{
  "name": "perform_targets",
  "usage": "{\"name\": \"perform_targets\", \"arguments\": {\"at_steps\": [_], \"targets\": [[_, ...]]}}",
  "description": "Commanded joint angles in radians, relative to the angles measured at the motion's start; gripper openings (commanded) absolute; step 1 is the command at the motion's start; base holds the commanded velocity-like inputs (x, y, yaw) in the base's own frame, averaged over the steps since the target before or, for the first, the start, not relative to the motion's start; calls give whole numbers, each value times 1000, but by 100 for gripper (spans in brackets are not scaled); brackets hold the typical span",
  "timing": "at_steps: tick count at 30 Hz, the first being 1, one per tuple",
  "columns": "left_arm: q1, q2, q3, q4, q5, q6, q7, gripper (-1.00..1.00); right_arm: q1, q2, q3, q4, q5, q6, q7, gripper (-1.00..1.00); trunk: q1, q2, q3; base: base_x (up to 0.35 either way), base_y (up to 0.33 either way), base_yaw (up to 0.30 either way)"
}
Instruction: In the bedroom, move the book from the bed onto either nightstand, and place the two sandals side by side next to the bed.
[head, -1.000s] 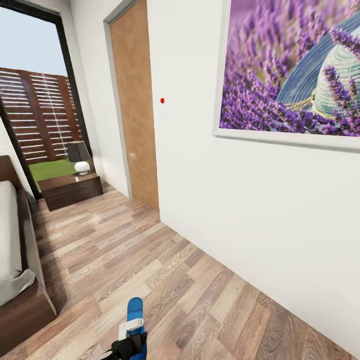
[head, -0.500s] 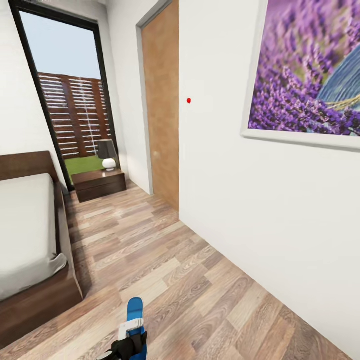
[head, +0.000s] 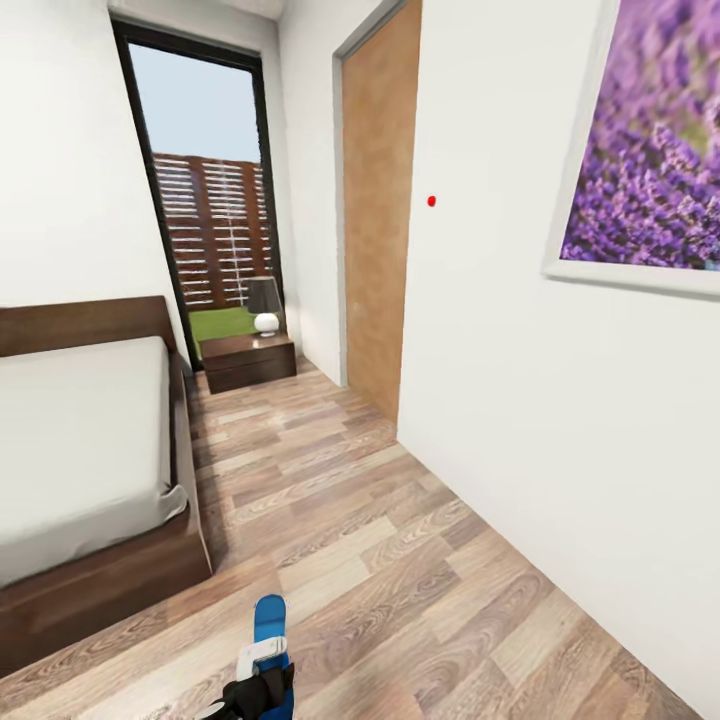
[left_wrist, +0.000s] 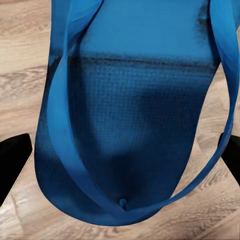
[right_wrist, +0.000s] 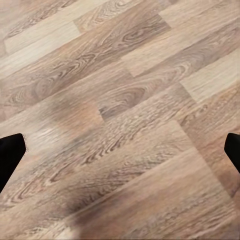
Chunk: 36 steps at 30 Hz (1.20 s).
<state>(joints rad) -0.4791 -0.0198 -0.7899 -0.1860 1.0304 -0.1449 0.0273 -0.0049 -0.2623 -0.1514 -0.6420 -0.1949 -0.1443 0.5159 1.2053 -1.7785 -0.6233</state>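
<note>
facing wood-plank floor beside bed

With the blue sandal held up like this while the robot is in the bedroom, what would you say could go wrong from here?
1. The sandal hangs between the left gripper's fingers above the plank floor; a loose hold could let it slip.
2. The passage between the bed and the wall is narrow, so the base might clip the bed frame.
3. The right gripper holds nothing and sees floor, so the second sandal may need another trip.
</note>
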Motion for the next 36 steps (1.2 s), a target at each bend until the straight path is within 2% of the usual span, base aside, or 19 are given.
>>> {"name": "perform_targets", "arguments": {"at_steps": [1,15,18,20,21,23,26,30,33,34,35,36], "targets": [[-1,0,-8,0,7,-4,3,-100,0,0,-2,1,-8,0,7,100,0,0,-1,0,0,294],[-1,1,-9,1,5,-5,3,-100,0,0,-2,1,-8,0,7,100,0,0,-1,0,0,294],[-1,8,-12,8,-2,-12,3,-100,0,0,-2,0,-8,0,7,100,0,0,-1,0,0,294],[-1,35,-28,21,-32,-47,-7,-100,0,0,-2,0,-9,0,7,100,0,0,-1,0,0,294],[-1,63,-36,25,-52,-82,-27,-100,0,0,-2,0,-9,0,7,100,0,0,-1,0,0,294],[-1,98,-39,29,-64,-115,-70,-100,0,0,-2,0,-9,1,7,100,0,0,-1,0,0,294],[-1,129,-42,30,-71,-134,-115,-100,0,0,-2,-1,-9,1,7,100,0,0,-1,0,0,294],[-1,135,-45,29,-74,-140,-162,-100,0,0,-2,-1,-9,1,8,100,0,0,-1,0,0,293],[-1,138,-44,31,-74,-140,-299,-100,0,0,-2,-1,-9,1,8,100,0,0,-1,0,0,286],[-1,139,-44,32,-74,-140,-321,-100,0,0,-2,-1,-9,1,8,100,0,0,-1,0,0,281],[-1,144,-43,41,-73,-139,-378,-100,0,0,-2,-1,-9,1,9,100,0,0,-1,0,0,279],[-1,148,-42,47,-73,-139,-408,-100,0,0,-2,-1,-9,1,9,100,0,0,-1,0,0,277]]}}
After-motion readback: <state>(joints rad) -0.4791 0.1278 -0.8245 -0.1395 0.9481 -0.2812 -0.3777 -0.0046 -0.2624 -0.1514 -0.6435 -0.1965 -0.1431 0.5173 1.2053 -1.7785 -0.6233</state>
